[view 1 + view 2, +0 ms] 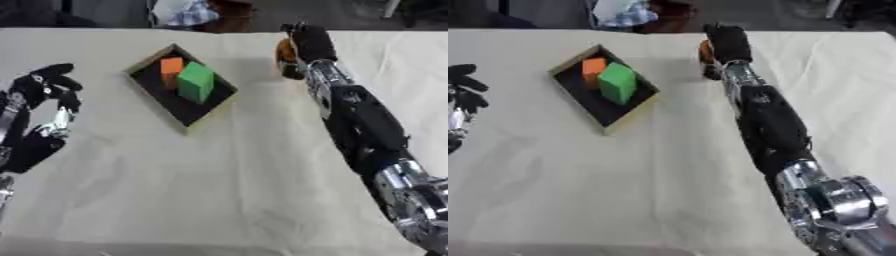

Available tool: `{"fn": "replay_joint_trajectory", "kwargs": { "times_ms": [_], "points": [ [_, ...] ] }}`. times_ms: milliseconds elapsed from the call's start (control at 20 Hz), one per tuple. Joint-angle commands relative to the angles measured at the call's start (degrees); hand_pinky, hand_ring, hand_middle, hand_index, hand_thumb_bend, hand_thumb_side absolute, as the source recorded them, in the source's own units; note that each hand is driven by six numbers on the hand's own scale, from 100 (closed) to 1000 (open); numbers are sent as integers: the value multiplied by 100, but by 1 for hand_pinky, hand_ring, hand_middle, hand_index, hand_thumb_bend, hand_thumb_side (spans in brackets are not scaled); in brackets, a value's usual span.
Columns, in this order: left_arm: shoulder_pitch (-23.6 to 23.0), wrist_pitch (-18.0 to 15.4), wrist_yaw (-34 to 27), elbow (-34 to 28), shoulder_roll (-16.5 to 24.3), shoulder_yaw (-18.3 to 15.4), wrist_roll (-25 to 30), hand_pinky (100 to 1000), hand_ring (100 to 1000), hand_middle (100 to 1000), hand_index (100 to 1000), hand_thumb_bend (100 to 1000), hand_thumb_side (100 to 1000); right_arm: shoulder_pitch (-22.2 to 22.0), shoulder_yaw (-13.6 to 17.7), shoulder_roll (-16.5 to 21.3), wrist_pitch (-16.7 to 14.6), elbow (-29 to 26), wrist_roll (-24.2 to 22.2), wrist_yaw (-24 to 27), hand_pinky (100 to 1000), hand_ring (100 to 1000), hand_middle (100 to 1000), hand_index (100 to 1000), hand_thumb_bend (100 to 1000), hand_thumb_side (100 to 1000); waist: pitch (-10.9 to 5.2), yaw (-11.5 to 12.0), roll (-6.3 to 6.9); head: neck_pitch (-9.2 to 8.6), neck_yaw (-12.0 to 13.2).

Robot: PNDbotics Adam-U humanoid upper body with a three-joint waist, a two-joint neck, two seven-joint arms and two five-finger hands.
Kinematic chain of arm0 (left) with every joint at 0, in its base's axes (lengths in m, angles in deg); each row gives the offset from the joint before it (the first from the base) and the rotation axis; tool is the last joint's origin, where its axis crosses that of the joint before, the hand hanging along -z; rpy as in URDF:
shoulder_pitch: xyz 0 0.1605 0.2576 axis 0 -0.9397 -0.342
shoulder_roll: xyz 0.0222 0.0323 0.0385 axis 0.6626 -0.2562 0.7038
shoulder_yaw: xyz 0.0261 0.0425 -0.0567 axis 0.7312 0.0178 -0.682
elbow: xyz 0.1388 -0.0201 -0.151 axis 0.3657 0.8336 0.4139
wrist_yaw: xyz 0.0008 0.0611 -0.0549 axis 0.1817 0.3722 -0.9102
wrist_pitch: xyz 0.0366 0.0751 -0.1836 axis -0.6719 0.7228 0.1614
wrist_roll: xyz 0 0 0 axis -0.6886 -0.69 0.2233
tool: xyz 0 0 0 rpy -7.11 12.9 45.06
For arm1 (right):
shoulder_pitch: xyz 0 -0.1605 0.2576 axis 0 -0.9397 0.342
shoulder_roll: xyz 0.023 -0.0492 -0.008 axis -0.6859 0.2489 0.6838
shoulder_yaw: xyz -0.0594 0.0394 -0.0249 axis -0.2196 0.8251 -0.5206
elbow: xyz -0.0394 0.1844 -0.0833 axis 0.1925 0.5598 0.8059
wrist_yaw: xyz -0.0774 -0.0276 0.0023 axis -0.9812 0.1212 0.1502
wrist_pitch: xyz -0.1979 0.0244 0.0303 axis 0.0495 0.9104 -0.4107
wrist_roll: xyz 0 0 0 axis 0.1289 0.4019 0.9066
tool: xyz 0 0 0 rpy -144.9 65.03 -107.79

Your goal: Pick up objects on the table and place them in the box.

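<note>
- Left eye view: a table [219, 200] covered in a cream cloth fills the picture.
- A shallow box [144, 85] with a tan rim and dark floor sits askew, like a diamond, toward the far left-centre of the table.
- Inside the box, a green block [196, 82] stands upright near the middle, and an orange block [171, 70] stands just beside it, toward the far corner.
- The right arm reaches in from the lower right corner, stretching far across the table to the right of the box.
- The right hand [306, 42] is at the far end of that arm, near the table's far edge. An orange object [284, 56] shows at its left side, partly hidden by the hand. The fingers seem to be around it, but the grip cannot be told for certain.
- The left hand [44, 87] hovers at the left edge, fingers up and relaxed, holding nothing, well apart from the box.
- Right eye view: the same scene, shifted a little to the left.
- The left hand shows only as dark fingertips at the left edge.
- The orange object peeks out on the left side of the right hand, well apart from the box.
</note>
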Motion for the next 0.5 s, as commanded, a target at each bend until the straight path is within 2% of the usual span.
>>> {"fn": "replay_joint_trajectory", "kwargs": {
  "times_ms": [50,400,500],
  "points": [
    [22,3,-4,-67,45,-23,-26,715,564,621,873,100,620,221,-193,96,-433,-386,-2,216,738,678,276,836,100,100,-21,-7,-26,-1,16],
    [7,5,4,-69,42,-24,-18,714,563,620,873,100,621,310,-747,-89,-1363,-570,-591,874,755,689,289,846,100,100,-32,-10,-34,-7,29],
    [5,5,4,-71,39,-26,-16,714,562,620,873,100,620,293,-893,-191,-1607,-546,-812,1022,761,692,296,847,100,124,-34,-7,-32,-4,23]
  ]
}}
